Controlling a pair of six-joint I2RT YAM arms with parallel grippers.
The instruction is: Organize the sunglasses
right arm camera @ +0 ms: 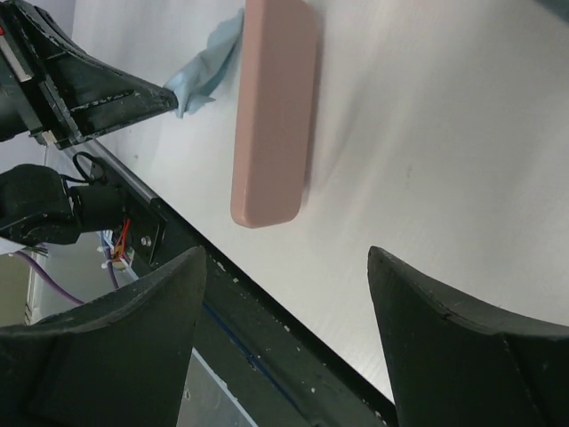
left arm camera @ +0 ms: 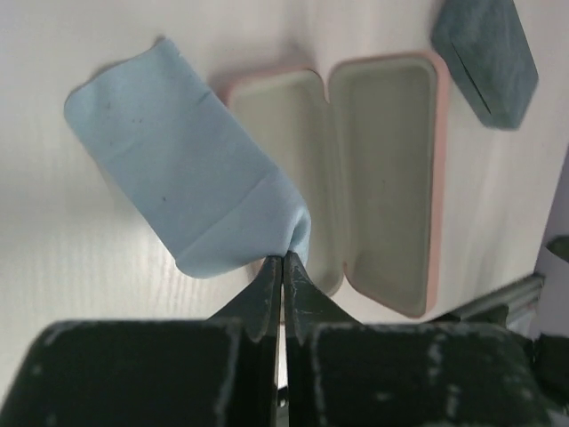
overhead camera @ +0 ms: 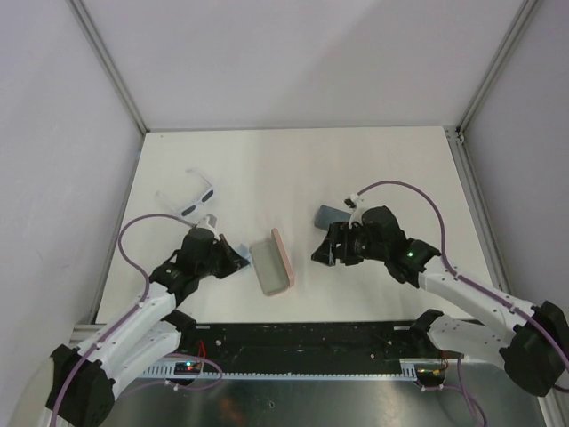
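Clamped on a corner of the soft light-blue cloth (left arm camera: 178, 169), the left gripper (left arm camera: 283, 260) probably needed a slow lift over the open pink oblong case's (left arm camera: 382, 169) rim; the right gripper (right arm camera: 286, 260) gaped empty.

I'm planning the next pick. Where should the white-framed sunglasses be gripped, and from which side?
Likely at the bridge between the two dark lenses of the sunglasses, from above. Their arms are spread and point to the far left, so the front bar is the compact, stiff part that jaws can close across. The left gripper is nearest, but it is shut on the cloth.
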